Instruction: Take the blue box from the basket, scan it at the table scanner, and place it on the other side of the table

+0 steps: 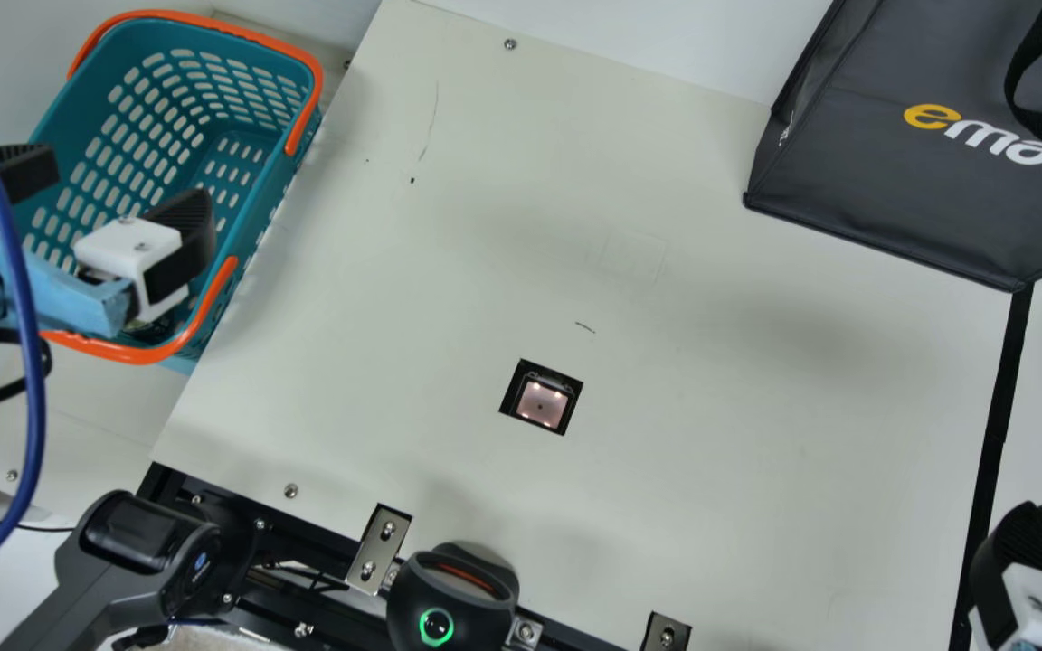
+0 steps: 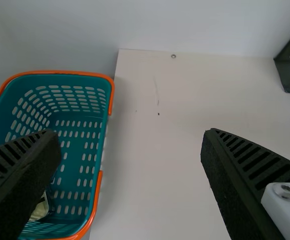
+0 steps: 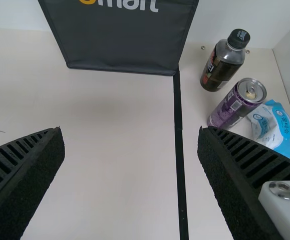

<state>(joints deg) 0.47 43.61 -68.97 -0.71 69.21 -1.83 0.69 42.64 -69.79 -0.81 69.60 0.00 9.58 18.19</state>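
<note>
My left gripper [image 1: 112,201] stands open over the teal basket [image 1: 254,237] at the main view's left. Its fingers are wide apart with nothing between them in the left wrist view, where the gripper [image 2: 129,137] partly covers the basket [image 2: 87,145]. Low in that basket lies a partly hidden item [image 2: 40,209] with pale and dark blue parts; I cannot tell whether it is the blue box. The table scanner [image 1: 542,403] is a lit square window set in the tabletop. At the lower right is my right gripper [image 1: 1023,565]; the right wrist view shows this gripper [image 3: 129,135] open and holding nothing.
A dark shopping bag [image 1: 901,199] stands at the back right. Beyond the black tape line [image 3: 179,145] are a bottle [image 3: 224,62], a purple can [image 3: 236,104] and a blue-white packet [image 3: 275,129]. A black device with a green ring [image 1: 449,597] sits at the near edge.
</note>
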